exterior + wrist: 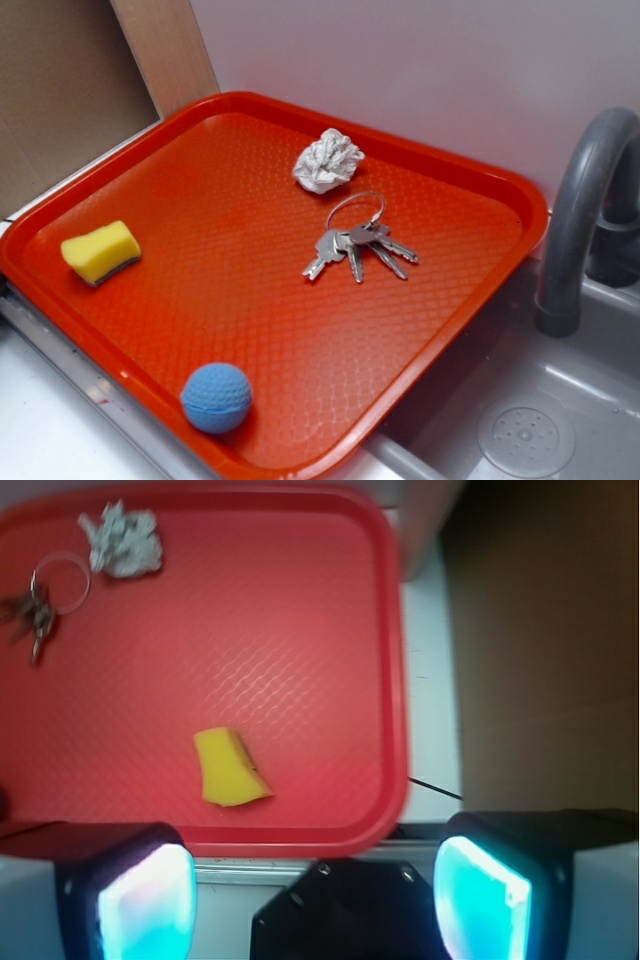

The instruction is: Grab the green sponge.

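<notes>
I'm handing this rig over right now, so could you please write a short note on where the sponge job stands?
End effector: open, empty, fingers wide apart, seen only in the wrist view, high above the tray's edge.
Green sponge (looks yellow, with a thin dark layer): lying on the red tray near its left corner, untouched and clear of other items.
Also on the tray: blue ball, keys, crumpled paper.
Done: nothing grasped yet.
Left: centre over the sponge, descend, close on it, lift.
</notes>
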Action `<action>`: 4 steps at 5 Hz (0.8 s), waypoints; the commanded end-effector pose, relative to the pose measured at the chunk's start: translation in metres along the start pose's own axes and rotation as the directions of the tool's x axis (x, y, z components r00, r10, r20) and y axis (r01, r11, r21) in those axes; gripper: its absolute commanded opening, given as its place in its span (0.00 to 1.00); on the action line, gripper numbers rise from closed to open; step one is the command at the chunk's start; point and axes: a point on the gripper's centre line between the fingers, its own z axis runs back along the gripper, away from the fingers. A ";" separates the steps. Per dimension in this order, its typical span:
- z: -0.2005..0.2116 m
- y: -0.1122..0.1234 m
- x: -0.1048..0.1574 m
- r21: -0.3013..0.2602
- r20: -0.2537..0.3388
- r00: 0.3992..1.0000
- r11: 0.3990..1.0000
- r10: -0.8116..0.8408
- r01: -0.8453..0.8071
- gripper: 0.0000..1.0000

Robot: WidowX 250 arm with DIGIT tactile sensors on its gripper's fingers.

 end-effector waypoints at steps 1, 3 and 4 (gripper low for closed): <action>-0.060 -0.032 0.013 -0.041 0.057 0.995 0.996 -0.077 0.079 1.00; -0.129 -0.069 0.011 -0.083 -0.036 0.981 0.978 -0.193 0.189 1.00; -0.149 -0.074 0.002 -0.085 -0.091 0.968 0.970 -0.234 0.226 1.00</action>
